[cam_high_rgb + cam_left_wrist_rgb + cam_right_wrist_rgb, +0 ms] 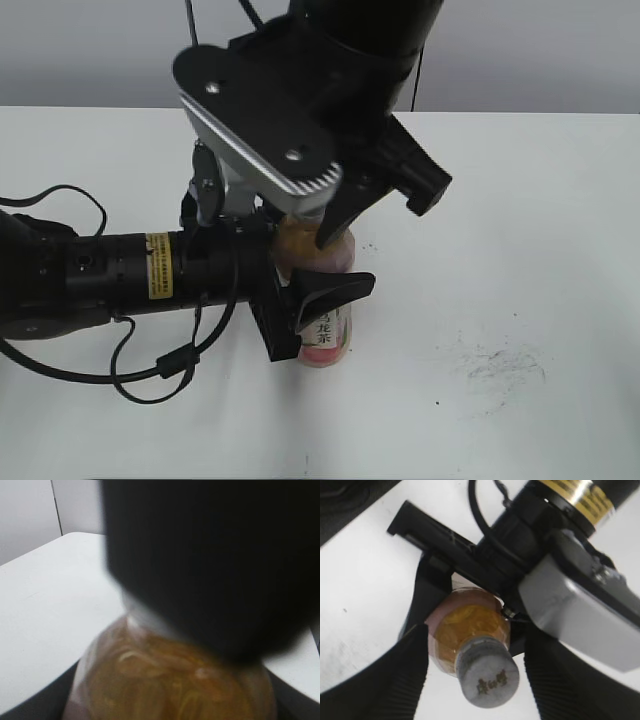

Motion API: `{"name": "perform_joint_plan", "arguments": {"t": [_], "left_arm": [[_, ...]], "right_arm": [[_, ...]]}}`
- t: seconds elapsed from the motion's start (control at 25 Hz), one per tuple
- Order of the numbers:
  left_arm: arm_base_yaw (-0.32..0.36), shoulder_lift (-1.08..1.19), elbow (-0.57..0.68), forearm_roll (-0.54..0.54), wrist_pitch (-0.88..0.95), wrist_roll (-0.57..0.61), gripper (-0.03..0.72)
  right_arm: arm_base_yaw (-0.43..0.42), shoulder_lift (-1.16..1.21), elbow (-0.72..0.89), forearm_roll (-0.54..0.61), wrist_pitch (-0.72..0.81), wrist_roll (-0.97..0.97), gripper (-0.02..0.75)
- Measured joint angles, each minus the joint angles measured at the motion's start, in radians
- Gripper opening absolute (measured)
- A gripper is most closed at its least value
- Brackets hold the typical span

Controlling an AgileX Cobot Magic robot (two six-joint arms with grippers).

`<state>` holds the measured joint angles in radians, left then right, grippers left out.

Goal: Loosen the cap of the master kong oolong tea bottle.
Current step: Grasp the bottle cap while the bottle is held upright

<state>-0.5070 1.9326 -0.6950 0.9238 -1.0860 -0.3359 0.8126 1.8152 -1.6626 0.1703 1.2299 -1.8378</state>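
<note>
The master kong oolong tea bottle (326, 338) stands upright on the white table, with amber tea and a pink and white label. My left gripper (312, 298) reaches in from the left and is shut on the bottle's body; the bottle's shoulder (170, 680) fills the left wrist view between the dark fingers (170, 707). My right gripper (345, 205) hangs over the bottle top and hides the cap in the exterior view. In the right wrist view the white cap (487, 674) sits between the two open fingers (477, 682), with a gap on the left side, above the bottle (465, 622).
The left arm (110, 270) lies low across the table's left side with a loose black cable (150, 372) in front of it. Dark scuff marks (505, 365) are on the table at the right. A grey wall runs behind the table's far edge.
</note>
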Motion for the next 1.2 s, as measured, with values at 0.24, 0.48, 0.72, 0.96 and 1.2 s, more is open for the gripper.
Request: {"name": "perform_joint_plan", "arguments": {"t": [0.24, 0.48, 0.72, 0.96, 1.2], "left_arm": [[0.000, 0.000, 0.000, -0.003, 0.001, -0.002, 0.447], [0.000, 0.000, 0.000, 0.003, 0.001, 0.001, 0.447], [0.000, 0.000, 0.000, 0.007, 0.000, 0.004, 0.447], [0.000, 0.000, 0.000, 0.000, 0.001, 0.001, 0.447], [0.000, 0.000, 0.000, 0.000, 0.001, 0.001, 0.447]], "right_arm": [[0.000, 0.000, 0.001, 0.018, -0.006, 0.718, 0.543], [0.000, 0.000, 0.001, -0.010, -0.014, 1.211, 0.507], [0.000, 0.000, 0.001, -0.040, -0.019, 1.610, 0.426], [0.000, 0.000, 0.001, -0.072, -0.014, 1.807, 0.331], [0.000, 0.000, 0.001, -0.076, -0.014, 1.821, 0.281]]}}
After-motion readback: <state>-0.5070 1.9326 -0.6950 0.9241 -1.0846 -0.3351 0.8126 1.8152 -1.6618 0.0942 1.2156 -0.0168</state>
